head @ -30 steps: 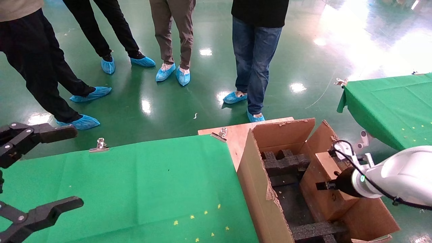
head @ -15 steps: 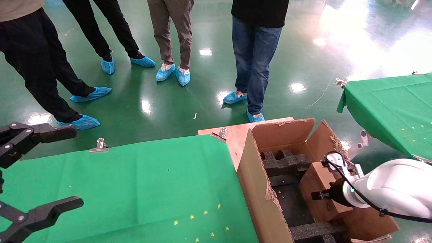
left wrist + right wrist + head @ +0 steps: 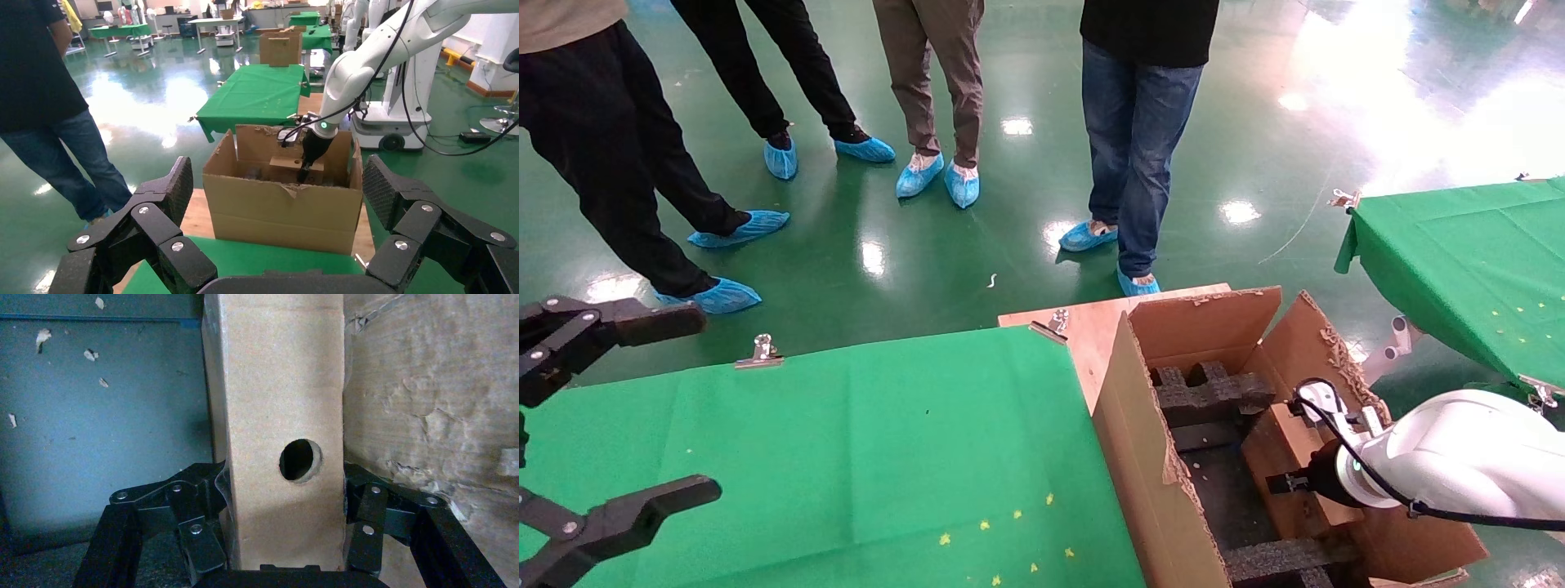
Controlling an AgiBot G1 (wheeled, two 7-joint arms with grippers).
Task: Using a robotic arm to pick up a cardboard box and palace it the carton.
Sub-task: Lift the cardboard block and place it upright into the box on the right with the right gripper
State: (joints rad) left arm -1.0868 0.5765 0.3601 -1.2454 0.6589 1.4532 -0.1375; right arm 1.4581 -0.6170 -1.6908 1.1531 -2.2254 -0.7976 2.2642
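Your right gripper point(image 3: 284, 539) is clamped on the cardboard box point(image 3: 278, 410), one finger on each broad face, with the round hole in the narrow side facing the wrist camera. Over the last second the robotic arm point(image 3: 1459, 457) has carried the cardboard box steadily lower, and it now sits well down inside the carton point(image 3: 1148, 441), close against the carton's right-hand wall and just beside the black foam inserts point(image 3: 1209, 392). The carton stands off the right edge of the green tabletop point(image 3: 846, 441), running alongside it. You are probably close to the end of the placing step; what remains seems to be settling the box on the bottom and letting go. Your left gripper point(image 3: 568, 433) hangs spread wide and empty over the tabletop's left edge, parked.
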